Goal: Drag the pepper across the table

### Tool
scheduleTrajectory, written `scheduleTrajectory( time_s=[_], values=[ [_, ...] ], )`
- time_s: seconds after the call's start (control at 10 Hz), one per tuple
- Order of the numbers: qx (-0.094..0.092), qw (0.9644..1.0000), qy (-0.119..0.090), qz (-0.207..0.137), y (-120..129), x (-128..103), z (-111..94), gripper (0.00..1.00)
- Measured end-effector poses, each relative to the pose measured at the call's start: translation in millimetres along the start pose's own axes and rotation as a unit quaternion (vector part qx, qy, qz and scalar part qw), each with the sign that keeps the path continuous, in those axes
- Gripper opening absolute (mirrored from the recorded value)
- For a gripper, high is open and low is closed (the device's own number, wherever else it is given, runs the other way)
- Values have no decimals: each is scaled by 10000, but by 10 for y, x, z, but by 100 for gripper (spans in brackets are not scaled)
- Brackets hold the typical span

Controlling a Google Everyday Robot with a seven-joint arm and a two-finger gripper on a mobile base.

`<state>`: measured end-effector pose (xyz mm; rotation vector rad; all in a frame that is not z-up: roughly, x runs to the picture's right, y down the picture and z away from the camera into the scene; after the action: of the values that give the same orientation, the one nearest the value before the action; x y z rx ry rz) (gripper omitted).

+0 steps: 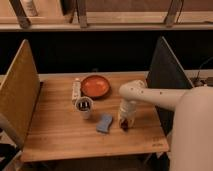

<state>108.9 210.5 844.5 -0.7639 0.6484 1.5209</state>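
A: Gripper [126,119] location?
B: Low over the near right part of the table [55,137], pointing straight down, right at the pepper [123,126].
A: Clamped on it?
B: Cannot tell whether open or closed; tip and pepper merged into one dark spot.
A: Pepper itself?
B: Lying on the wood beneath the gripper, not far from the front edge, only a dark red bit showing.
A: Anything close by?
B: Blue sponge [104,123] just beside it on the view's left. Farther left and back, a small cup [84,106]. Behind that, an orange bowl [95,86], with a white oblong item [76,90] alongside.
A: At the sides?
B: Yellowish board [20,82] upright along the left edge; dark panel [165,70] upright on the right.
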Motion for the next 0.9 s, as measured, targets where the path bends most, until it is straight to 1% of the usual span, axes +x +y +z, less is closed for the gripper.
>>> scheduleTrajectory(
  time_s=[0.1, 0.2, 0.3, 0.5, 0.7, 0.9],
  values=[
    [-40, 10000, -8, -47, 35, 9, -9, 12],
    [-87, 9999, -28, -96, 74, 16, -19, 3],
    [-111, 9998, -37, -134, 101, 23, -29, 0],
    [-97, 9998, -59, -191, 126, -2, -53, 0],
    [-1, 9997, 1, -261, 153, -41, -10, 0],
    [160, 9990, 94, -407, 263, -128, 70, 0]
  ],
)
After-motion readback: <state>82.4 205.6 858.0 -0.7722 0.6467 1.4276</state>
